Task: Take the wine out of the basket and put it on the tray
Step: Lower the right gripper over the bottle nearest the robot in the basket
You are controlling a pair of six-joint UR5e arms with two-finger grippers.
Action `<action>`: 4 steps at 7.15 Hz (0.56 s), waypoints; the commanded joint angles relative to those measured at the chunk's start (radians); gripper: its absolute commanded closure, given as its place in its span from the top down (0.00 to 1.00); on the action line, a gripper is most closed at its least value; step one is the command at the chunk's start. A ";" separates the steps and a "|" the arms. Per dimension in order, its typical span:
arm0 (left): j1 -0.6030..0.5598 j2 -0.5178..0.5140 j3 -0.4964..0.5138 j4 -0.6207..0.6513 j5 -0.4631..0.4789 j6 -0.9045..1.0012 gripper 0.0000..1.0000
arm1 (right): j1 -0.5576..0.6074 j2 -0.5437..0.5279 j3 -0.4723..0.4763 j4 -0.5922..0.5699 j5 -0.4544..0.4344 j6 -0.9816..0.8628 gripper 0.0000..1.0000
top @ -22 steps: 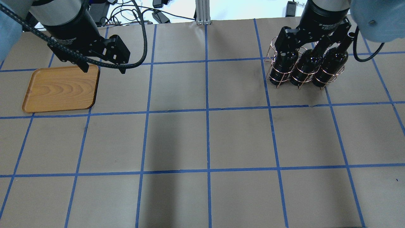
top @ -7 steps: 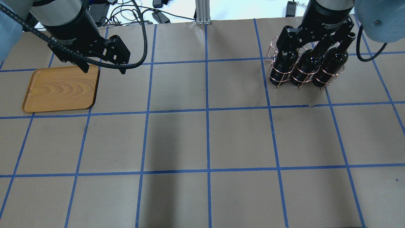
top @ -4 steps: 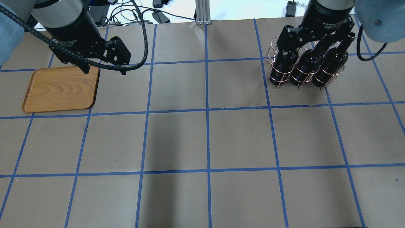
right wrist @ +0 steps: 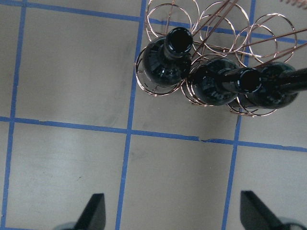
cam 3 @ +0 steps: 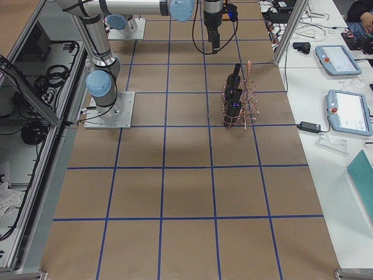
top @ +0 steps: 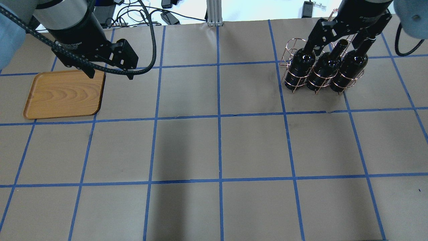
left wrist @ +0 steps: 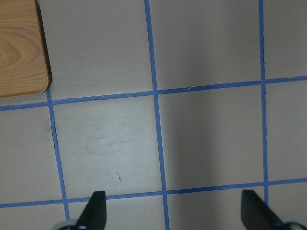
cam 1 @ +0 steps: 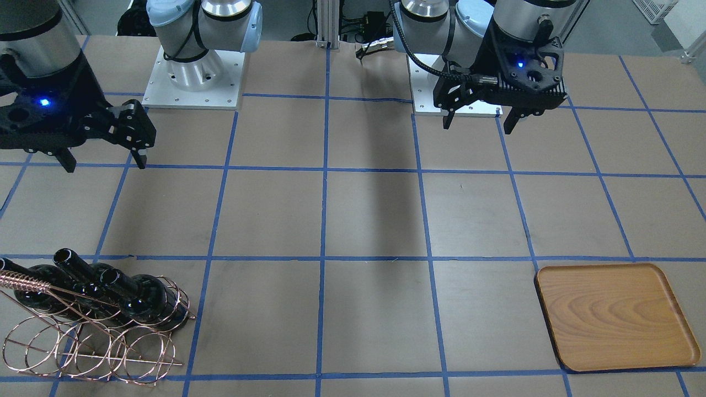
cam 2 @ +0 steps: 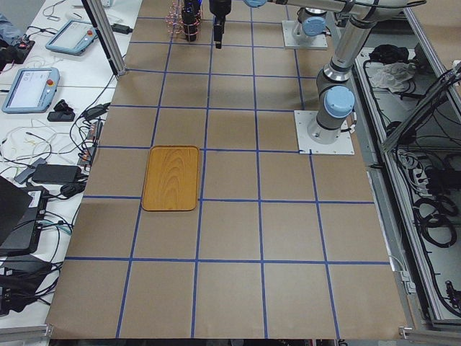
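Three dark wine bottles (top: pixel 322 72) stand side by side in the copper wire basket (top: pixel 291 45) at the far right; they show from above in the right wrist view (right wrist: pixel 169 62). My right gripper (top: pixel 339 47) is open and empty. It hangs above the bottles on the robot's side of the basket, touching nothing; it also shows in the front view (cam 1: pixel 105 161). The wooden tray (top: pixel 63 93) lies empty at the far left. My left gripper (top: pixel 109 73) is open and empty, hovering high over bare table, to the right of the tray and on its robot side. The tray's corner shows in the left wrist view (left wrist: pixel 19 48).
The table (top: pixel 217 147) is brown paper marked with a blue tape grid. The arm bases (cam 1: pixel 193 71) stand at its robot side. Cables and power bricks (top: pixel 167 15) lie past the far edge. Tablets and cables sit on side benches (cam 3: pixel 344 105).
My right gripper, open above the bottles before, has shifted a little to the right, empty. The bottles, basket, tray and left arm have stayed put.
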 commanded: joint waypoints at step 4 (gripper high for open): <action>0.000 0.000 0.000 0.000 0.000 0.000 1.00 | -0.091 0.137 0.002 -0.203 0.008 -0.201 0.91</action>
